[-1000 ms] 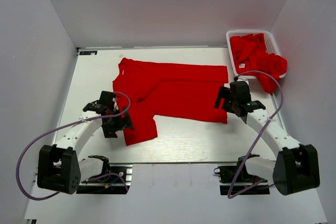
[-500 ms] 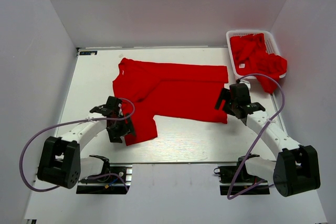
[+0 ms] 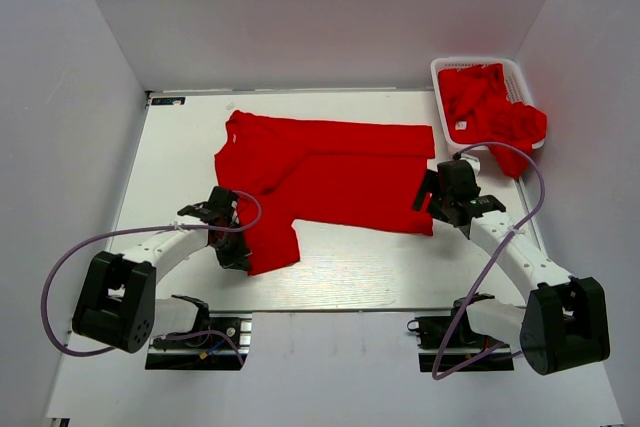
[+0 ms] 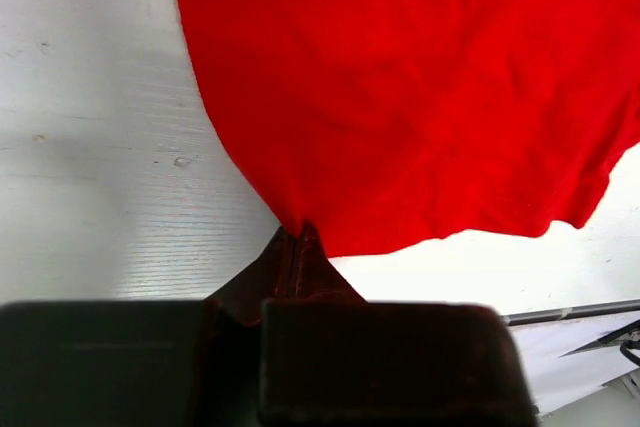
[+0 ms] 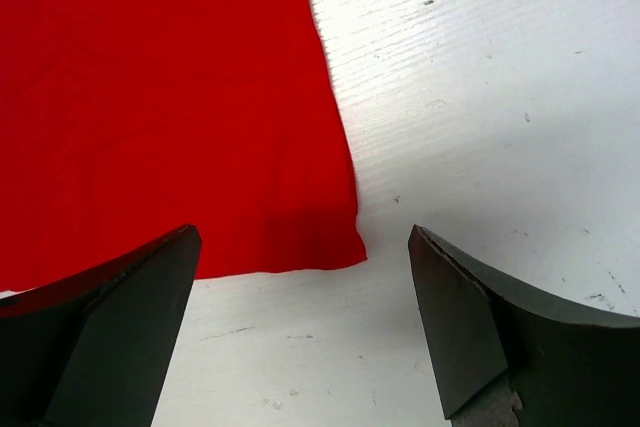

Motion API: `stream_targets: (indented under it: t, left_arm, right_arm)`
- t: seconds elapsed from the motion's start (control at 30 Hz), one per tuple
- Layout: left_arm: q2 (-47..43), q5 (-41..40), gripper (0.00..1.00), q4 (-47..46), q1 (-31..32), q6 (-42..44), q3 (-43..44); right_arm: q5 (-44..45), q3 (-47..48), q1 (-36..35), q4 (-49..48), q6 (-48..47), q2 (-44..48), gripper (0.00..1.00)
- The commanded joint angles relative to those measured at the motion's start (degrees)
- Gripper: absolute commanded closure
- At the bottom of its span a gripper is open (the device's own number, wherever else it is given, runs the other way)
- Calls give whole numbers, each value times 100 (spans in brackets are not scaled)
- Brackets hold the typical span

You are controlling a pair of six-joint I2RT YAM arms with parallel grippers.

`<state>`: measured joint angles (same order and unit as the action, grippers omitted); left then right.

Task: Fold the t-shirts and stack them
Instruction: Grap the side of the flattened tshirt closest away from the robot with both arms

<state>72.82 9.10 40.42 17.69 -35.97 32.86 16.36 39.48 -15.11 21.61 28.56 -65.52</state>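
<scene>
Looking down from above, I can see a white basket (image 3: 470, 60) in the upper right of the frame, on the far right corner of the worktop (image 3: 350, 282). It is full of heaped t-shirts (image 3: 478, 95), all bright red and crumpled. One of them spills over the lower right rim of the basket and hangs down outside it. A small white label (image 3: 461, 127) shows near the lower left corner of the basket.

A spread t-shirt (image 3: 335, 172) lies flat on the worktop in the middle of the frame. It is to the left of the basket and not in it. One part of it sticks out toward the lower left.

The left pincer (image 3: 237, 250) is at the edge of that lower left part. In the left wrist view its two fingers are pressed together, with the red edge of the spread t-shirt pinched between the tips. The cloth fans out from there toward the top of that view.

The right pincer (image 5: 302, 239) is at the lower right corner of the spread t-shirt. Its two fingers are wide apart, and they hold nothing. In the right wrist view the red corner lies between the two fingers, with bare white worktop to its right. I cannot tell if the fingers touch the worktop.
</scene>
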Motion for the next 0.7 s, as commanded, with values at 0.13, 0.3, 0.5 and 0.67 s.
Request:
stream_targets:
  t: [0.13,0.3,0.5,0.67]
  left_arm:
    - [-214,-269,100,18,103,177,150]
    - [-294,12,100,18,103,291,265]
    - [-294,284,100,71,103,344,388]
    - [-294,346,100,71,103,345,511]
  right_arm:
    - [17,-90,17,204,211,13,10]
    - [-413,-292,0,81,440,-66,10]
    - [-572,-529,-9,-77,739,-268,10]
    - [-468,-582,26,-385,879,-628,10]
